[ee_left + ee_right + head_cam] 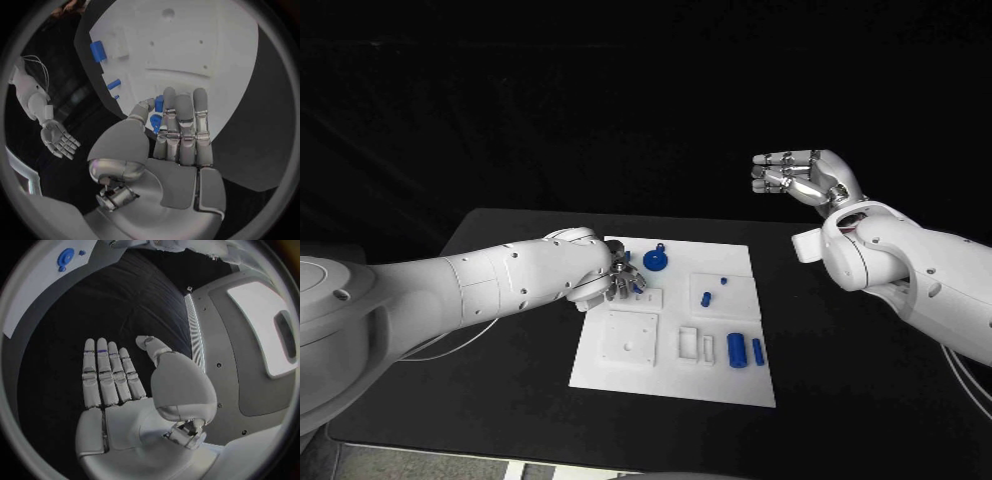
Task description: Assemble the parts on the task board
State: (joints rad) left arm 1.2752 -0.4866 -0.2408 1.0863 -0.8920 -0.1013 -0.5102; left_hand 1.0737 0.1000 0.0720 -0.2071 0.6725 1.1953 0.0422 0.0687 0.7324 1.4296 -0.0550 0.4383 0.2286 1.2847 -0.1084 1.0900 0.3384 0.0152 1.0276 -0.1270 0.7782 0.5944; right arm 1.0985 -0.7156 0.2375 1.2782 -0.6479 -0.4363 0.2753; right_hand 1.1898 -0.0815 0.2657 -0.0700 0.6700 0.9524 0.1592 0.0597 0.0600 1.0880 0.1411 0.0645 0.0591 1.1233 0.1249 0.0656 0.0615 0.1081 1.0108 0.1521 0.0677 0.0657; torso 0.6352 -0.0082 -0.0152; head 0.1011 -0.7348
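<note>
The setting was a robotics lab or test station set up for a staged bench trial, not a home or a shop. A black worktop (473, 400) stood against a plain black backdrop (646, 90) that closed off everything from nine o'clock round to three o'clock. At the worktop's centre lay a white task board (678, 375) with cut recesses and small blue parts (736, 350), a fixture of the kind made for assembly trials. Two white robot arms reached in from nine and three o'clock, with thin cables (971, 385) trailing beneath the right arm at four o'clock.
</note>
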